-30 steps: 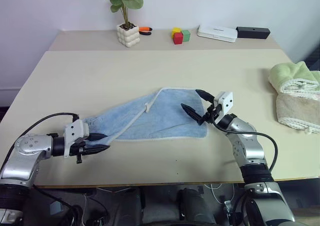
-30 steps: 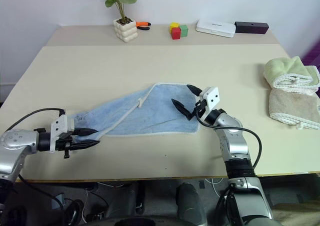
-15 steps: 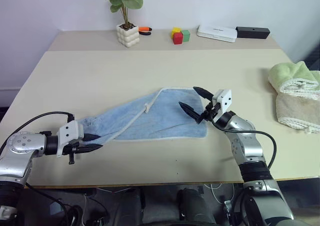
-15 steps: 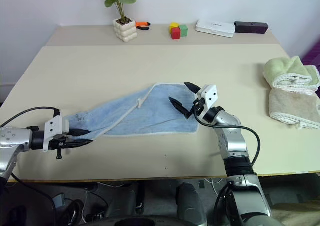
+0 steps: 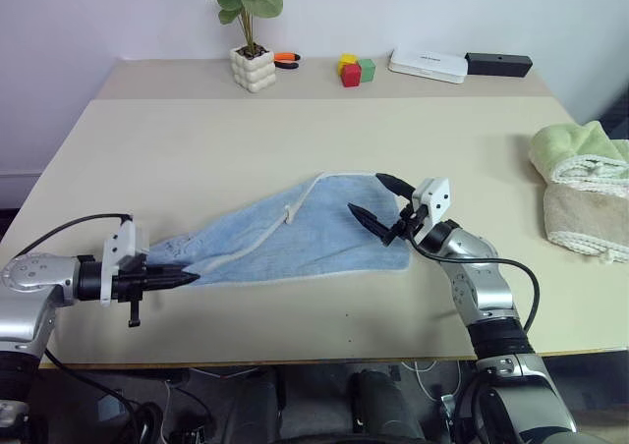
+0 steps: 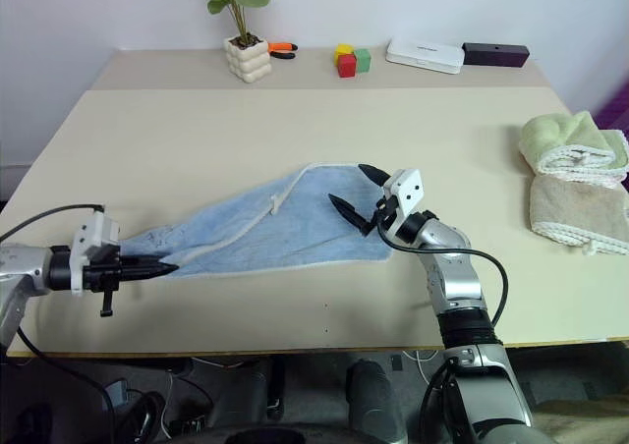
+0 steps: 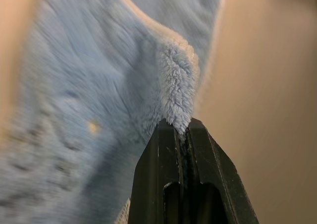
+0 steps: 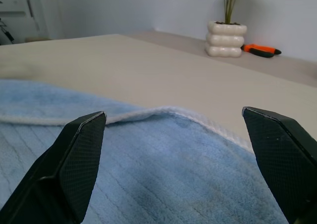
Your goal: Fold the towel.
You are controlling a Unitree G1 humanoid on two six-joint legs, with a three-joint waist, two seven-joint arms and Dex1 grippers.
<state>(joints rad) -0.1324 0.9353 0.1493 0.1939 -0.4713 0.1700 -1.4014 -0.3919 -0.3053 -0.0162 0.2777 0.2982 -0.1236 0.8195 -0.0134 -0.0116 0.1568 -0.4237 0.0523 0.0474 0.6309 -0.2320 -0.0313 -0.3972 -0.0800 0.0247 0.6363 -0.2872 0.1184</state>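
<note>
- While the left gripper [image 5: 187, 278] is pinching the near-left corner of the towel [image 5: 305, 238], the cloth is stretching from it rightward across the table [image 5: 295, 139].
- Right gripper [image 5: 371, 198] is hovering spread wide over the towel's far-right part.

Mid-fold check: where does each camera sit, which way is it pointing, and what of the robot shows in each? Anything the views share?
Head stereo pair: looks forward and down over the table; both arms show, left gripper and right gripper.
Left wrist: looks along shut fingers pinching the towel.
Right wrist: looks low across the towel between open fingers toward the potted plant.
Shared: every view shows the towel; the plant shows in the head and right wrist views.
</note>
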